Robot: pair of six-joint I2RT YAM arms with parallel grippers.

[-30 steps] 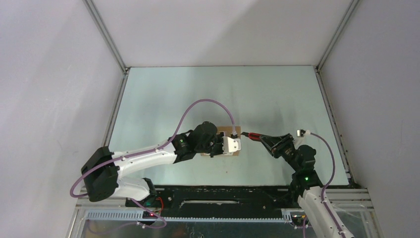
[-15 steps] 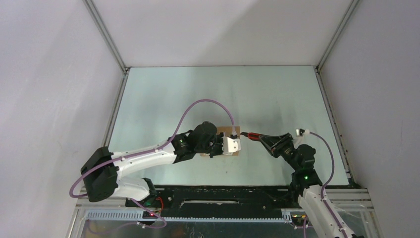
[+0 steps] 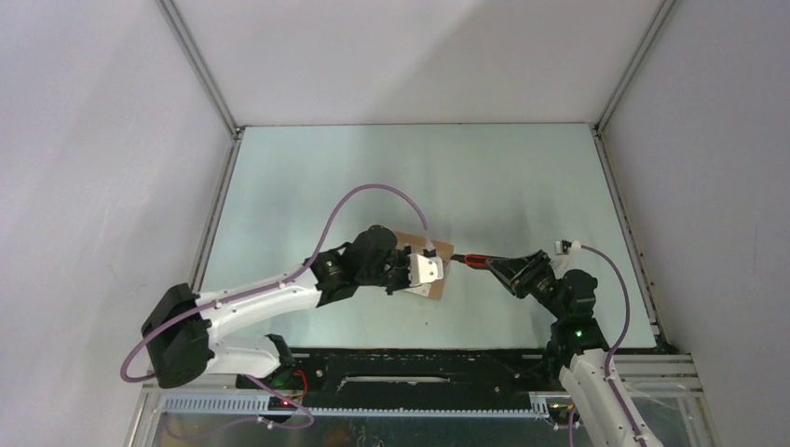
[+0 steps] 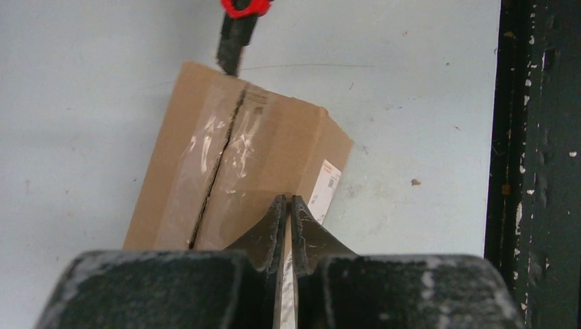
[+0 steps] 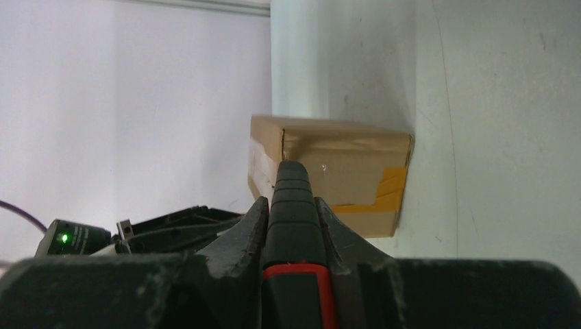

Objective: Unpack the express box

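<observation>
The express box (image 4: 264, 154) is a brown carton lying flat, with clear tape over a dark slit along its top seam and a white label on its right side. My left gripper (image 4: 288, 200) is shut, its tips over the near end of the box top. A thin pale sliver shows between its fingers, and I cannot tell what it is. My right gripper (image 5: 294, 179) is shut on a red-and-black utility knife (image 5: 294, 205). The knife's black tip (image 4: 231, 51) meets the box's far edge at the seam. From above, the box (image 3: 438, 249) lies under the left gripper (image 3: 434, 272).
A patch of yellow tape (image 5: 390, 185) marks the box's end face. The pale green table top (image 3: 419, 177) has metal rails on both sides and white walls around it. The black base rail (image 4: 541, 164) runs along the near edge.
The box has turned a little on the table, together with my left gripper, and the left arm has swung leftward. The right gripper and knife have barely moved.
</observation>
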